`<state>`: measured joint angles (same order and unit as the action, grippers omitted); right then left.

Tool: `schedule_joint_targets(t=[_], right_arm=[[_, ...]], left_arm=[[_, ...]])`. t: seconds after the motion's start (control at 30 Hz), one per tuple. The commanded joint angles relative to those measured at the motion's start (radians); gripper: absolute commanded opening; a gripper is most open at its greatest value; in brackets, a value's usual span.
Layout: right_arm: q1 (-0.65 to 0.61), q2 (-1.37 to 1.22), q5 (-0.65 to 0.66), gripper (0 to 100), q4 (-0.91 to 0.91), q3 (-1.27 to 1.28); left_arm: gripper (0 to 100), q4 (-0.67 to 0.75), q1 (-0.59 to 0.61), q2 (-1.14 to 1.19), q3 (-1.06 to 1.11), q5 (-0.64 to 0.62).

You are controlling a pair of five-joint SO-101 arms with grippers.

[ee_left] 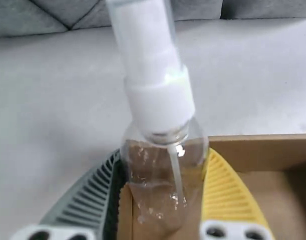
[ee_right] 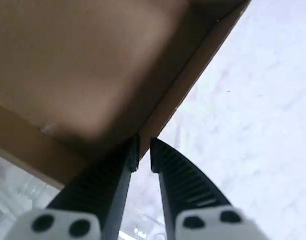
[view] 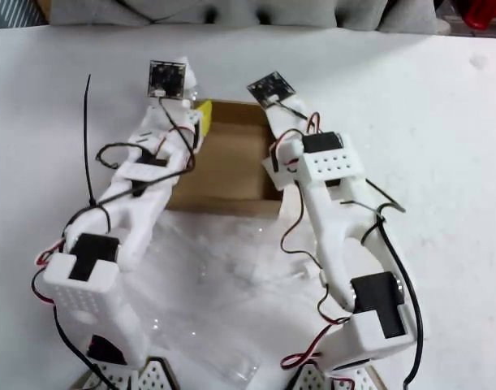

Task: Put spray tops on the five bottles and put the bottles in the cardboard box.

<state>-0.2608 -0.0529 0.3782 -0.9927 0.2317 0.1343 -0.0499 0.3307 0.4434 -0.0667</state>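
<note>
The left tool (ee_left: 164, 159) was clamped, one grey and one yellow finger on either side, on a clear bottle (ee_left: 160, 197) fitted with a white spray top (ee_left: 155, 80), held at a corner of the cardboard box (ee_left: 265, 155). The right tool (ee_right: 142, 150) had its black fingers drawn almost together, pinching the edge of a box wall. The box sat on a white tabletop (view: 442, 122), with crumpled clear plastic (view: 219, 280) between the arms and grey cushioning (ee_left: 67, 15) behind.

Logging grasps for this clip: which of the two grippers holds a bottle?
The left gripper, shut on the clear bottle with its white spray top on; the right gripper pinches the cardboard box wall instead.
</note>
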Motion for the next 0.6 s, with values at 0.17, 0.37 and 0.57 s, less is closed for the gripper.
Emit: schedule_joint_targets(t=[0.17,0.37,0.57], right_arm=[[0.007,0.053,-0.012,1.6,-0.008,-0.028],[0.007,0.051,-0.012,1.6,-0.008,-0.028],[0.007,0.053,-0.012,1.6,-0.008,-0.014]], left_arm=[[2,0.005,0.005,-0.016,-0.035,0.014],[2,0.005,0.004,-0.016,-0.017,0.014],[15,0.000,0.005,-0.018,-0.008,0.011]])
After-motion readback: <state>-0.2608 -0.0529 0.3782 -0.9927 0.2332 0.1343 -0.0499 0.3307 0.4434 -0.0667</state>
